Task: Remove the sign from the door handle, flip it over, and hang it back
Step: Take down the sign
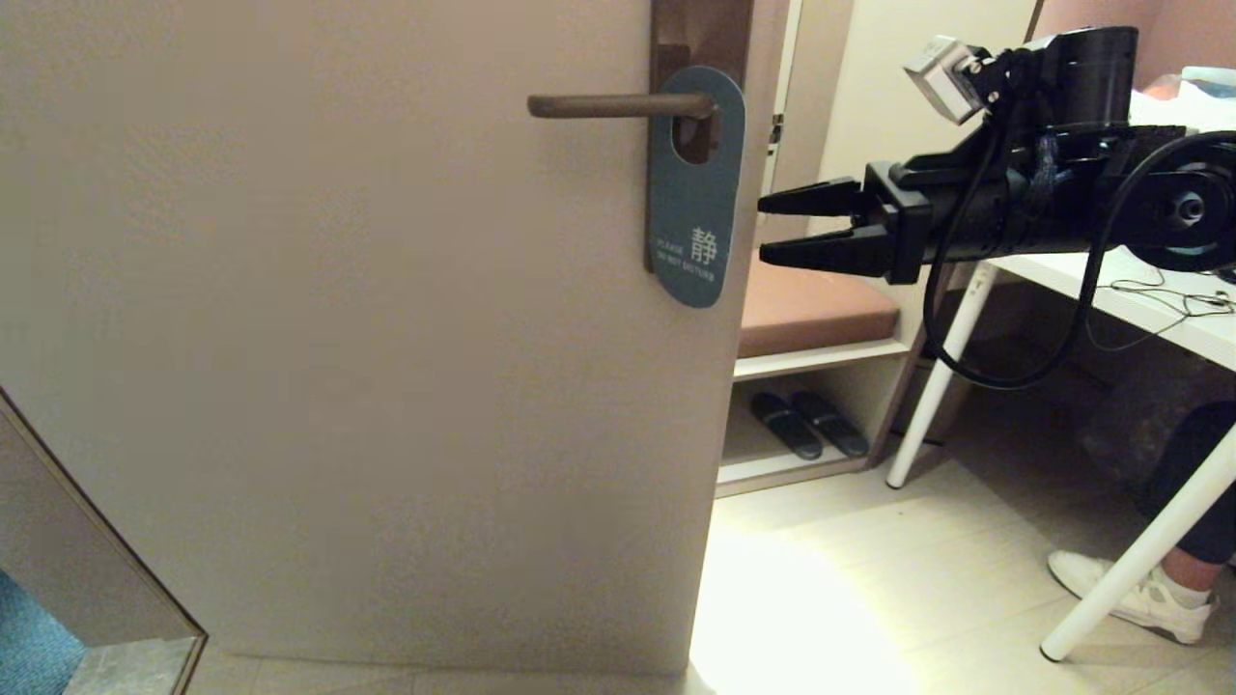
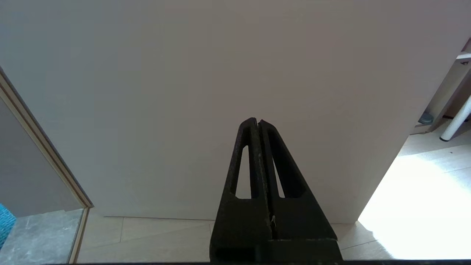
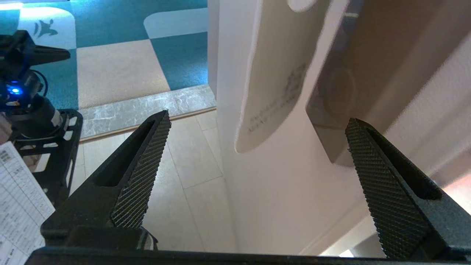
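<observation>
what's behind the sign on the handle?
Behind the sign is the dark backplate, showing above it and through its oval hole, where the door handle passes. The plate's lower part is covered. The open right gripper hovers beside it.

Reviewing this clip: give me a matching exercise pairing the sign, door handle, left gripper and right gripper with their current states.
Things:
1. sign
2. door handle
3. left gripper
4. right gripper

States:
A. fingers shut, facing the bare door
B. hanging, blue-grey face toward the head camera
C. open, just off the sign's edge, not touching
D. horizontal bar passing through an oval hole

Pairs: 1-B, 2-D, 3-A, 4-C
</observation>
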